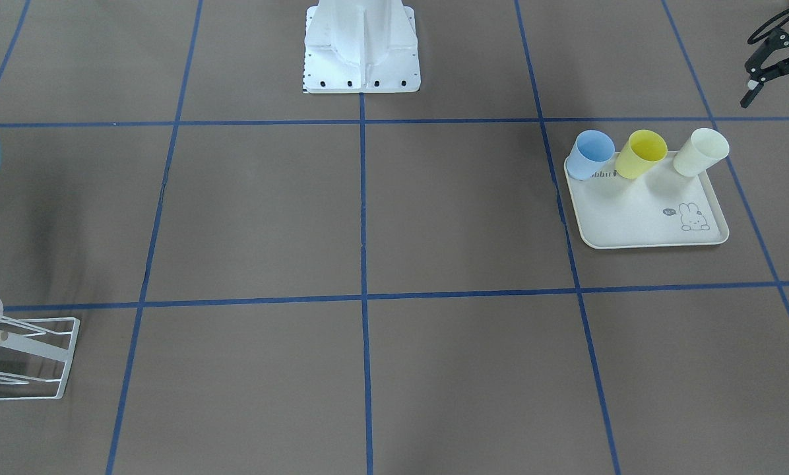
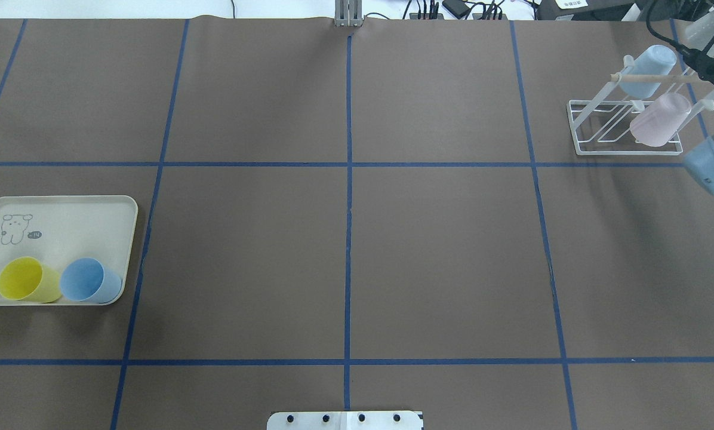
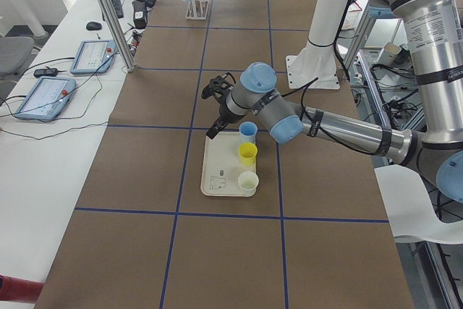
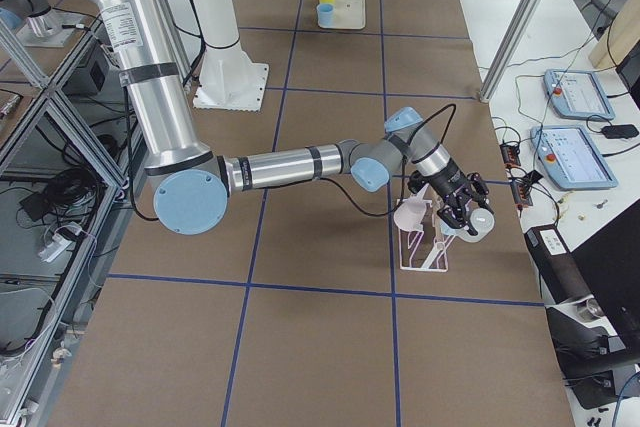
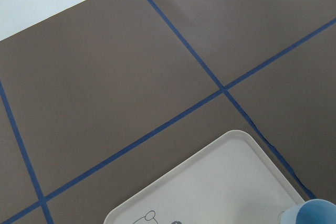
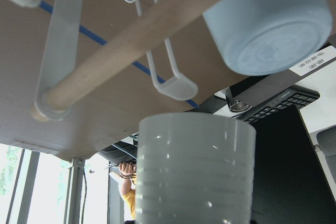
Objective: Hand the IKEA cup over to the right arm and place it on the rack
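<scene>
Up close in the right wrist view, the white cup (image 6: 194,171) fills the lower middle of the frame. It is a frosted plastic beaker with stepped rings round its wall, and its long axis runs up the frame toward a rounded white wire prong (image 6: 173,85) of the rack (image 2: 625,153). I cannot tell which end leads. The right gripper (image 4: 462,219), at the tip of the right arm (image 4: 290,165), is clamped on the cup and holds it just short of that prong, off the table (image 1: 434,211). Behind the prong a pale wooden dowel (image 6: 142,40) slants from lower left to upper right. Past it, a hung blue cup (image 6: 268,19) shows its round, dimpled base at the upper right. A pink cup (image 2: 660,119) sits tilted on the same thin wire frame. Far across the brown, blue-taped surface, the left gripper (image 1: 778,92) hangs with its fingers apart and nothing between them, near the cream tray (image 1: 632,218). On the tray a blue tumbler (image 1: 591,154), a yellow tumbler (image 1: 640,153) and a cream tumbler (image 1: 700,152) stand in a row along one edge
</scene>
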Controlling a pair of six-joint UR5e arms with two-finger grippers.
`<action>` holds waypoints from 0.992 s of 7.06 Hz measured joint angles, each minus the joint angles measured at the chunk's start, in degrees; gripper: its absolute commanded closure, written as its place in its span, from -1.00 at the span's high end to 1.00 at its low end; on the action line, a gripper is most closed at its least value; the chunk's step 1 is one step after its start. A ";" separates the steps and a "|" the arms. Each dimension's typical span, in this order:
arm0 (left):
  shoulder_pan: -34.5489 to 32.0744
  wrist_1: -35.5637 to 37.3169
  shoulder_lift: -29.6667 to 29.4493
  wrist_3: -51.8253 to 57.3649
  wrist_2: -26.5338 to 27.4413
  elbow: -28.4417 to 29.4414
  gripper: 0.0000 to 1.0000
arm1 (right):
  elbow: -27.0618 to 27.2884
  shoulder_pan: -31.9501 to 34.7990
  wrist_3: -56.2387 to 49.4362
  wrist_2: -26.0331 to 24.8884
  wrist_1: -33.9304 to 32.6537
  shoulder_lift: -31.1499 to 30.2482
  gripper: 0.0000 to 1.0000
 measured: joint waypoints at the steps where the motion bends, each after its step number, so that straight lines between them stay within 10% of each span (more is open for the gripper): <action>1: 0.00 0.00 0.00 -0.02 -0.02 -0.01 1.00 | -0.34 -0.62 -0.19 -1.56 0.02 -0.26 -1.00; 7: 0.06 0.00 -0.05 -0.03 0.01 0.11 1.00 | -0.60 -2.31 0.01 -3.89 0.18 -0.96 -1.00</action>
